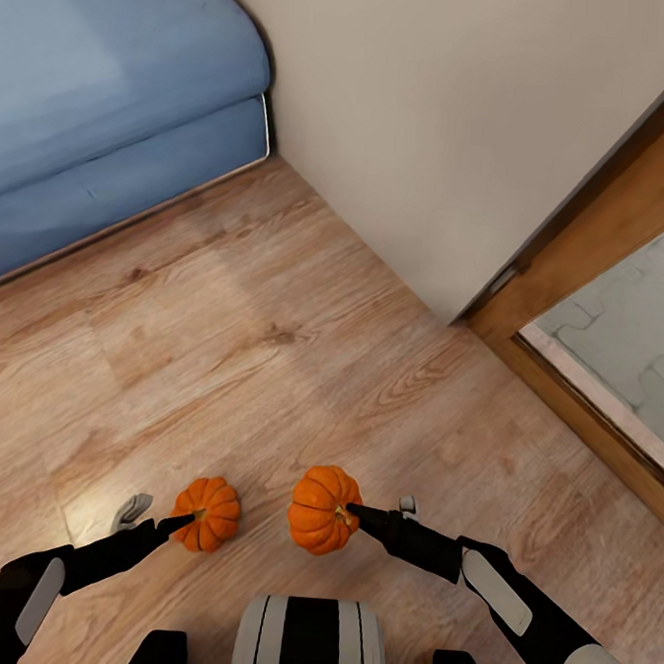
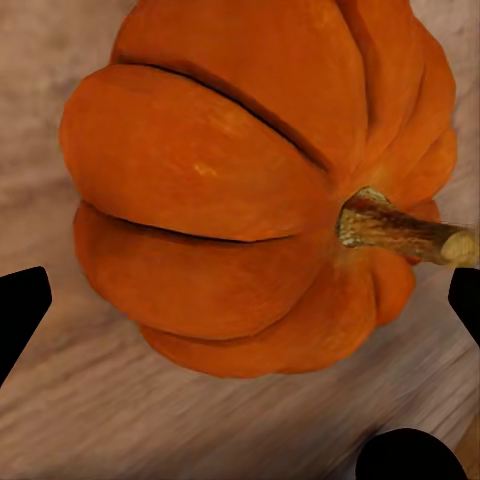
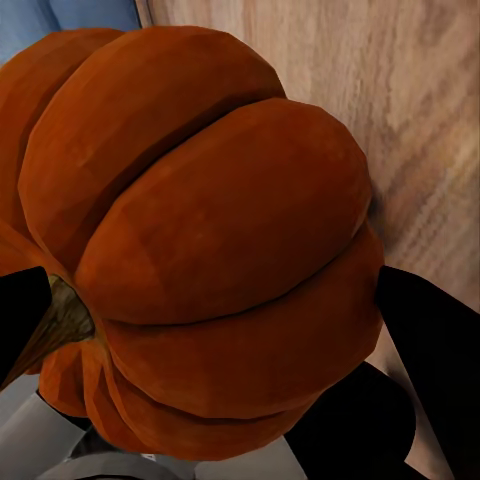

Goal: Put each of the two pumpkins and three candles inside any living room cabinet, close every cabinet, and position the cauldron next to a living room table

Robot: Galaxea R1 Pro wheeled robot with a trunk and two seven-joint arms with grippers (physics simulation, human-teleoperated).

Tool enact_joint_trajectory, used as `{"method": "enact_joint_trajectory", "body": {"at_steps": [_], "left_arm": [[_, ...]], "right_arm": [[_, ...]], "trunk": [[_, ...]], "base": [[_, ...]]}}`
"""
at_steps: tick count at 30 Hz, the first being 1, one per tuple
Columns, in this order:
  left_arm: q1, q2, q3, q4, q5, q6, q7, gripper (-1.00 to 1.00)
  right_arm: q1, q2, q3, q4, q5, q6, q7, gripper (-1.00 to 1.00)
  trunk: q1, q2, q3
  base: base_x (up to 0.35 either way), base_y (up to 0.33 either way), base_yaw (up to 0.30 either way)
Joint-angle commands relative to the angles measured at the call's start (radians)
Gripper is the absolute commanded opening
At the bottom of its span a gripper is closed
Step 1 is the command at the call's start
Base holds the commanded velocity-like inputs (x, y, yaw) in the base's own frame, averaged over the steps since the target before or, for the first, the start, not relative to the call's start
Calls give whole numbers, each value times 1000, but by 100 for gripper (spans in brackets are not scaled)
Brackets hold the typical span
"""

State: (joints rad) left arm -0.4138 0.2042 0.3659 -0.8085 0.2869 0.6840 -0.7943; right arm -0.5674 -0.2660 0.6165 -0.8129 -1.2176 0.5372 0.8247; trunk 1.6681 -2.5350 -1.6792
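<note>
Two ribbed orange pumpkins are in front of my trunk, the left one on the wood floor, the right one held low over it. The left pumpkin (image 1: 208, 513) has its stem against my left gripper (image 1: 161, 516). In the left wrist view that pumpkin (image 2: 230, 200) lies beyond the wide-open dark fingertips (image 2: 20, 310), not gripped. The larger-looking right pumpkin (image 1: 323, 510) is at my right gripper (image 1: 384, 511). In the right wrist view this pumpkin (image 3: 200, 230) is wedged between the black fingers (image 3: 430, 350). The cabinet, the table, the candles and the cauldron are out of view.
A blue sofa (image 1: 101, 88) stands at the far left against a beige wall (image 1: 466, 114). A wooden door frame (image 1: 596, 242) on the right opens onto a grey tiled floor (image 1: 639, 334). Wood flooring (image 1: 273, 328) stretches between them.
</note>
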Motion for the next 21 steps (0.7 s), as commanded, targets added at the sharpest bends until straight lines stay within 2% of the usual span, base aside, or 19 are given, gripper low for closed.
{"method": "enact_joint_trajectory", "body": {"at_steps": [1,8,21], "left_arm": [[0,0,2,0,3,6,-2,100],[0,0,1,0,3,6,-2,100],[0,0,1,0,3,6,-2,100]], "right_arm": [[-1,-1,3,0,-11,7,-1,-100],[-1,-1,3,0,-11,7,-1,-100],[-1,-1,3,0,-11,7,-1,-100]], "trunk": [[0,0,0],[0,0,0],[0,0,0]], "base": [[47,-1,0],[182,0,0],[11,0,0]]}}
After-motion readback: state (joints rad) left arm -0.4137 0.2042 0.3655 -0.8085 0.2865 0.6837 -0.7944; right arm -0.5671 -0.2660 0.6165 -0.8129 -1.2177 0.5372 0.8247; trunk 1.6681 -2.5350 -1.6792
